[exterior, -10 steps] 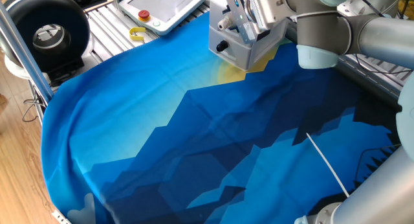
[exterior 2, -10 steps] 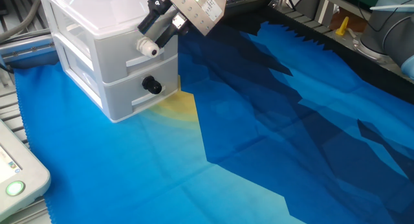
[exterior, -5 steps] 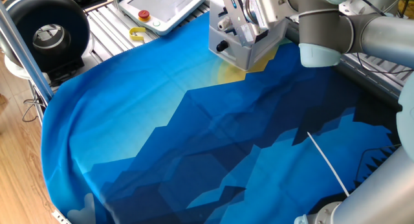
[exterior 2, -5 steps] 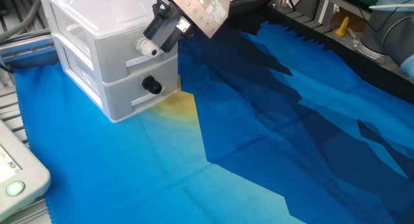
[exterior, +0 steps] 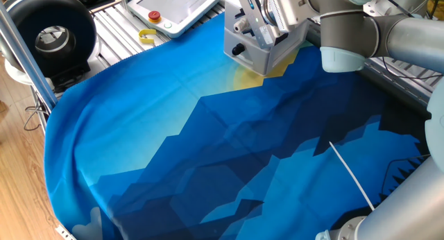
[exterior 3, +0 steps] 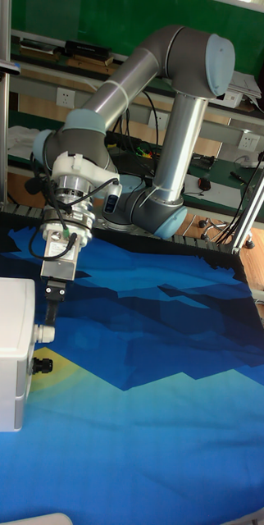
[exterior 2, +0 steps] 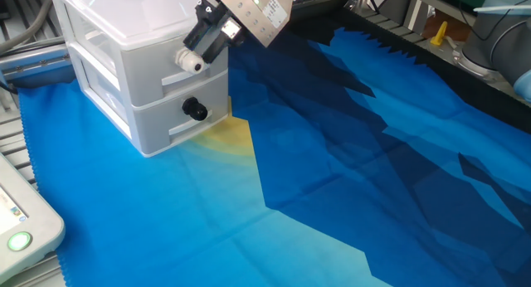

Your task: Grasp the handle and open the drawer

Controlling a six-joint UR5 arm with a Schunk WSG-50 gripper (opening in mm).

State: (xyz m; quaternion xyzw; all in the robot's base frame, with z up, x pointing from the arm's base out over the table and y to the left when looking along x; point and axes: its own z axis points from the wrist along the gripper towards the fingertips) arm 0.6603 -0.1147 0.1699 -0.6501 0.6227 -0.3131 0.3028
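The drawer [exterior 2: 141,80] is a pale grey-white unit with two stacked fronts, both pushed in; it also shows as the drawer [exterior: 267,51] and the drawer [exterior 3: 5,353]. The handle [exterior 2: 196,109], a small black knob, sits on the lower front and is also visible as the handle [exterior: 238,50] and the handle [exterior 3: 40,363]. The upper front carries a white knob [exterior 2: 189,61]. My gripper [exterior 2: 207,36] hangs tilted at that white knob, higher than the black handle and apart from it. Its fingers are nearly closed around the white knob.
A white pendant with a red button [exterior: 154,16] lies at the table's back, with a yellow piece [exterior: 147,37] beside it. A black round device [exterior: 52,39] stands at the far left. A blue patterned cloth [exterior: 208,150] covers the table.
The gripper has closed its fingers further around the white knob. The drawer fronts have not moved.
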